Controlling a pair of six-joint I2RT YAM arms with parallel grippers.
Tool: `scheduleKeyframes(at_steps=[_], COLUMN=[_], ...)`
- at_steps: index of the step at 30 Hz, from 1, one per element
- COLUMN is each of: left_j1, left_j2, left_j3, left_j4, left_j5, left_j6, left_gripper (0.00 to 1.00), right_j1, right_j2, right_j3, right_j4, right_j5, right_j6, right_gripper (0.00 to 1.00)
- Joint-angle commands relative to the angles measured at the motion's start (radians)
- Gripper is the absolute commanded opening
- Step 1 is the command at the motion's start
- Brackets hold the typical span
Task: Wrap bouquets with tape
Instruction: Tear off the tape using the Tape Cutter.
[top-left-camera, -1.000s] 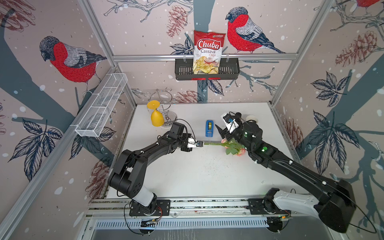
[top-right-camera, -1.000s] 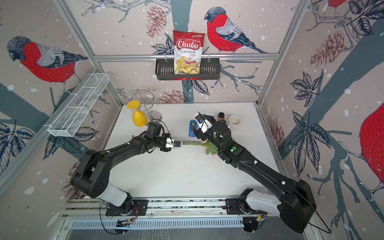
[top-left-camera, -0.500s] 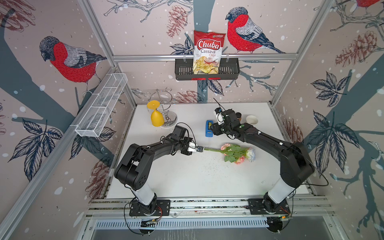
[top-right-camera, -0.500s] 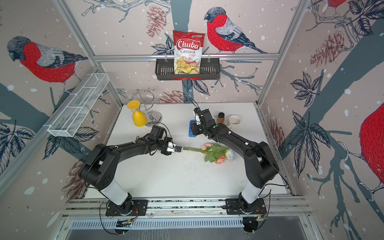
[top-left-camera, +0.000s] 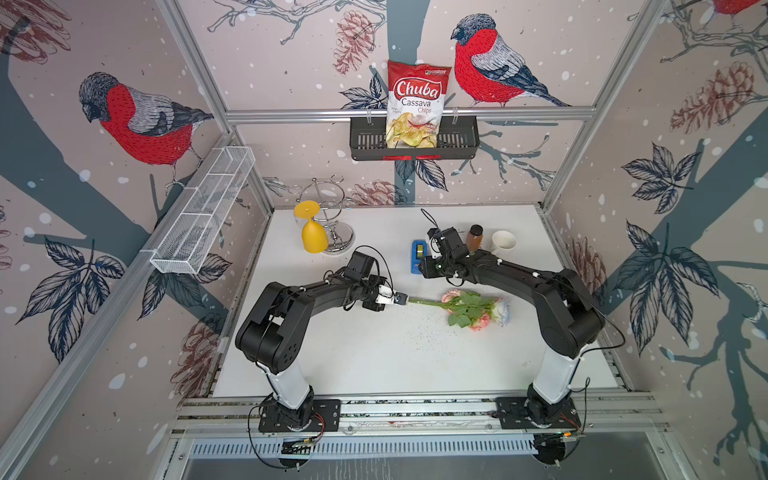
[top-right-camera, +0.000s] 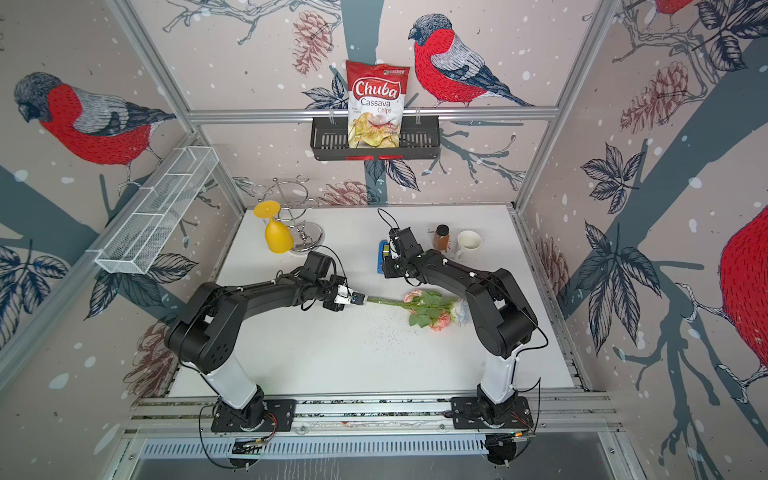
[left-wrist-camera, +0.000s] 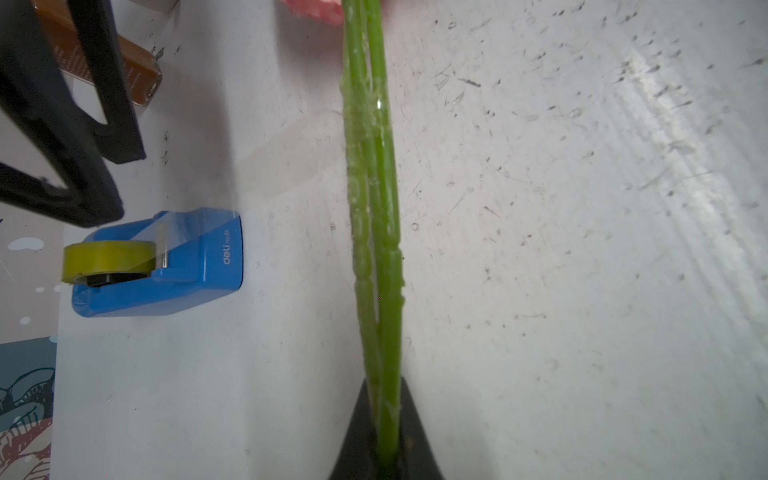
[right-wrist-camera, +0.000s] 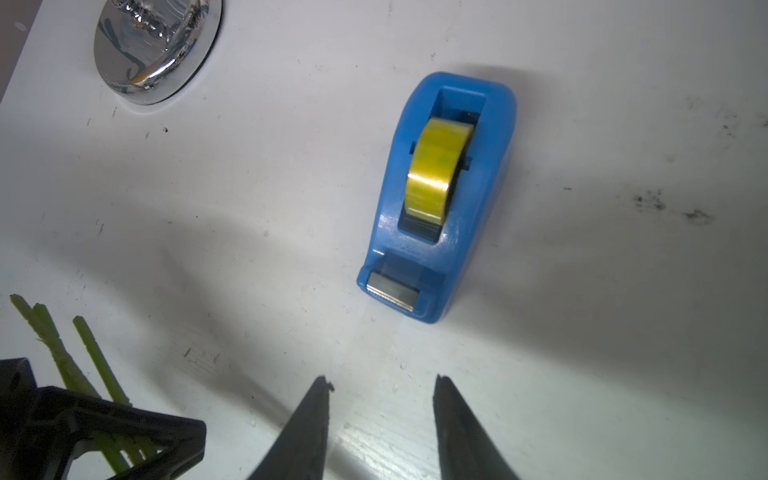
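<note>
At table (top-left-camera: 374, 357) centre, L gripper (top-left-camera: 401, 298) is clamped tight on rose bouquet (top-left-camera: 469, 308) by its stem ends, prob. steadying stems for wrapping. R gripper (right-wrist-camera: 380, 382), jaws part-open & empty, sits just short of blue tape dispenser (right-wrist-camera: 440, 199), likely to pull tape.

Both top views look down from high above the front edge of the white table (top-left-camera: 374, 353), taking in the whole of it (they differ only by a slight sideways shift). The left wrist camera sits close, looking along the stems of the bouquet (left-wrist-camera: 374, 208); the right wrist camera hovers just over the tape dispenser (right-wrist-camera: 436, 253). Both wrist views share that dispenser.
</note>
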Motion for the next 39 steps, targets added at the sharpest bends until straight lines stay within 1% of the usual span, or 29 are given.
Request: scheduleKeyframes(at_steps=[1, 7, 15, 23, 28, 30, 34, 35, 39], left_j1=[-0.004, -0.004, -0.003, -0.003, -0.003, -0.003, -0.004, -0.004, -0.004], left_j2=[0.007, 0.005, 0.003, 0.006, 0.007, 0.008, 0.011, 0.011, 0.006], left_j3=[0.007, 0.011, 0.018, 0.022, 0.022, 0.022, 0.022, 0.021, 0.022], left_j4=[-0.029, -0.037, -0.043, -0.05, -0.051, -0.051, -0.054, -0.053, -0.055], left_j5=[0.028, 0.024, 0.022, 0.026, 0.031, 0.032, 0.038, 0.039, 0.04], left_j6=[0.025, 0.026, 0.029, 0.031, 0.034, 0.036, 0.036, 0.036, 0.034], left_gripper=[0.0, 0.0, 0.0, 0.0, 0.0, 0.0, 0.0, 0.0, 0.0], right_j1=[-0.004, -0.015, -0.015, -0.018, -0.018, -0.018, -0.019, -0.019, -0.019], right_j2=[0.012, 0.04, 0.035, 0.05, 0.051, 0.053, 0.069, 0.071, 0.091], right_j3=[-0.006, -0.028, -0.064, -0.09, -0.127, -0.144, -0.156, -0.161, -0.173], right_j4=[0.053, 0.105, 0.167, 0.206, 0.248, 0.271, 0.285, 0.289, 0.297], right_j5=[-0.004, -0.042, -0.076, -0.094, -0.106, -0.109, -0.126, -0.126, -0.125], right_j6=[0.047, 0.078, 0.126, 0.164, 0.197, 0.208, 0.216, 0.219, 0.234], right_gripper=[0.43, 0.33, 0.33, 0.26, 0.19, 0.15, 0.02, 0.0, 0.0])
